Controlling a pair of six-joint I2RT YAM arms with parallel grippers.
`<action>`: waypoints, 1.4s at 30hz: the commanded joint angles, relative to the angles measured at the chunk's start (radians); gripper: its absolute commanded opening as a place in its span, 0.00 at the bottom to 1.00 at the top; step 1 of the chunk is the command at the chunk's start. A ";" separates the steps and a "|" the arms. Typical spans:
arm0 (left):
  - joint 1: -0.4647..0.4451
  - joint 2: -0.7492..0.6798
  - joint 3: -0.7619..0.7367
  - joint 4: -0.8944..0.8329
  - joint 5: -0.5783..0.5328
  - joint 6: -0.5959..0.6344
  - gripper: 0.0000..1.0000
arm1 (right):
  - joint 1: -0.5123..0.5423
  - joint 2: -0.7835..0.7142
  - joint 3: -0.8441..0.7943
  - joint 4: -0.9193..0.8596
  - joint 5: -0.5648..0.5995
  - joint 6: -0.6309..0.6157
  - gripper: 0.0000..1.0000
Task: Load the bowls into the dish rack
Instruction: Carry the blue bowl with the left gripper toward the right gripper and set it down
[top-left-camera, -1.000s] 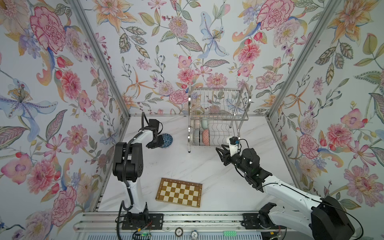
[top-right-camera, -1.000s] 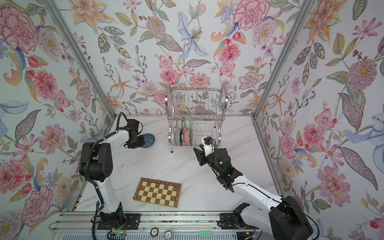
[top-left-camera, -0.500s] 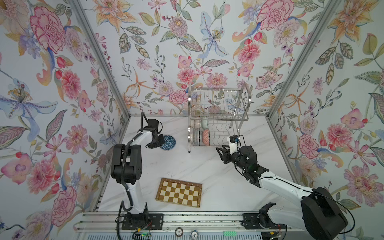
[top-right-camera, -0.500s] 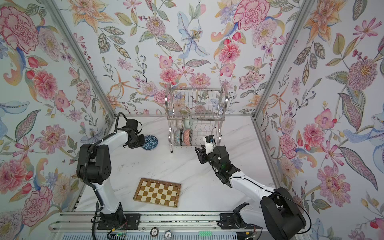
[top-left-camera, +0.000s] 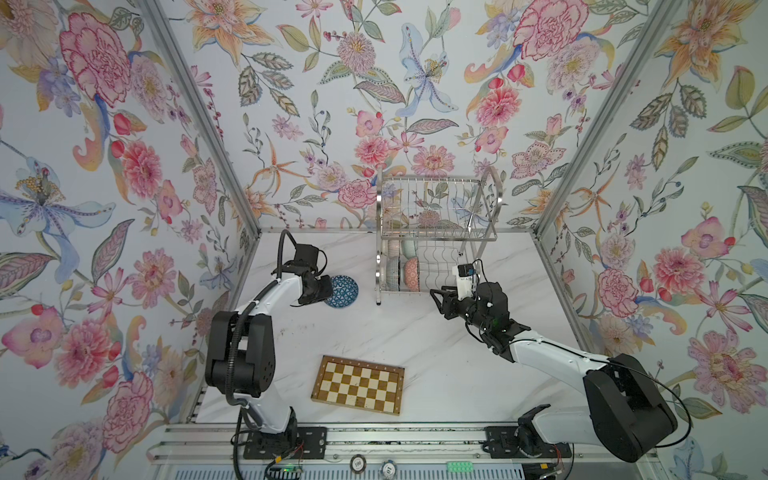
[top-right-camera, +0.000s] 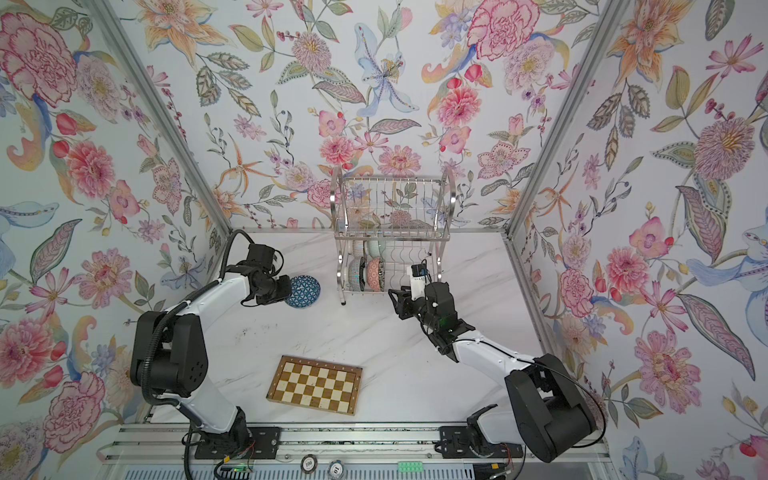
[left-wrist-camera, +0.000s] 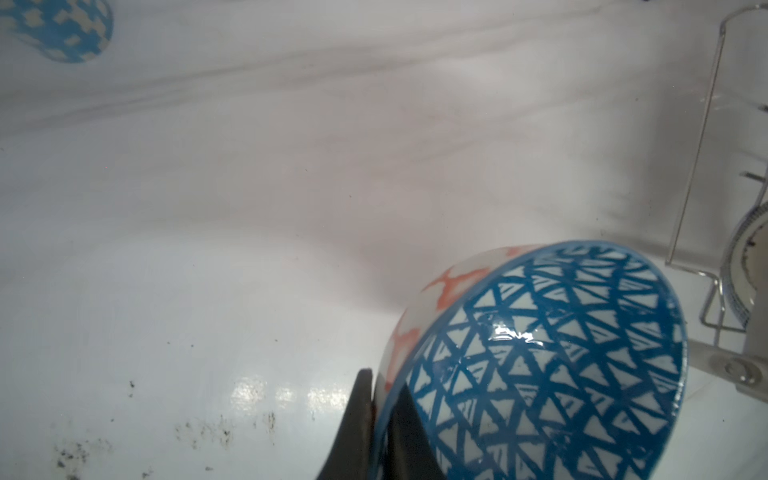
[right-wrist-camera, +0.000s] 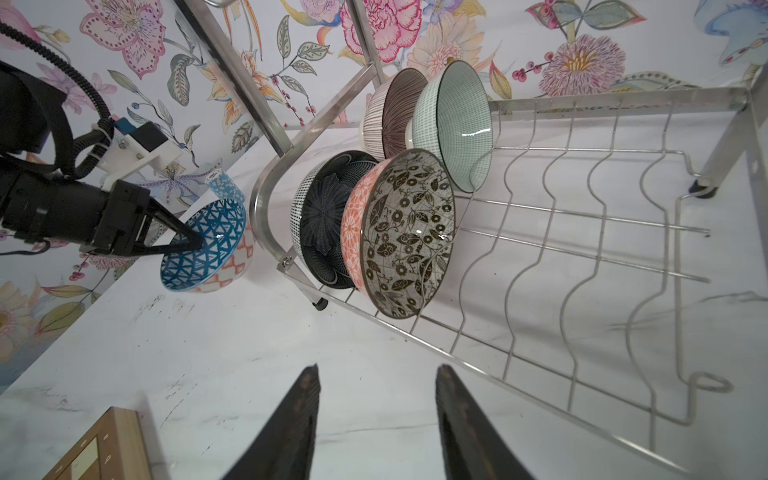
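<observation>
The left tool (left-wrist-camera: 380, 386) is pressed together on the rim of the glossy blue lattice bowl (left-wrist-camera: 540, 353) (white outside, with orange-red figures), one finger inside and one outside. The bowl is held tilted above the marbled white worktop (top-left-camera: 415, 340), just beside the left foot of the shiny steel wire dish rack (top-left-camera: 436, 239). Four round ceramic bowls lean in the lower tier's wavy slots: the navy petal bowl (right-wrist-camera: 324, 220), the black-and-white floral bowl (right-wrist-camera: 407, 232), the radial-lined bowl (right-wrist-camera: 392, 112) and the pale green bowl (right-wrist-camera: 457, 124). The right tool (right-wrist-camera: 376, 370), spread and empty, hovers before the rack. A checkered wooden board (top-left-camera: 358, 384) lies well apart.
</observation>
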 joint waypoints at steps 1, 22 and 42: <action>-0.027 -0.076 -0.044 -0.014 0.055 0.033 0.00 | -0.005 0.027 0.052 0.016 -0.024 0.042 0.47; -0.468 -0.125 -0.097 0.053 0.112 0.038 0.00 | -0.108 -0.082 0.023 -0.049 0.114 0.235 0.47; -0.683 0.236 0.239 -0.017 0.075 0.099 0.00 | -0.206 -0.435 -0.109 -0.310 0.200 0.224 0.48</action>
